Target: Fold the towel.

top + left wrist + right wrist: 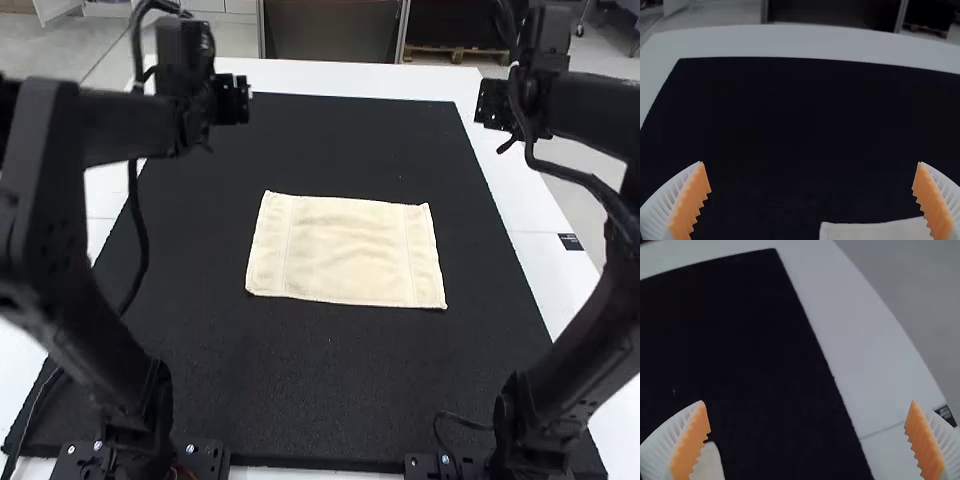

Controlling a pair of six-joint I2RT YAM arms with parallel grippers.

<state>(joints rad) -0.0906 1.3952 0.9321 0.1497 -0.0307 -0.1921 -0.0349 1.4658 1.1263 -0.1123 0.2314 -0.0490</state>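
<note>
Two held wide: white-ribbed, orange-padded left gripper [236,98], upper left of high view; matching right gripper [490,103], upper right. Cream rectangular towel [345,250] seen flat, mid-frame, apart.

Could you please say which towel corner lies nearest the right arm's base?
The near right corner; the others lie farther left, farther forward, or both.
</note>
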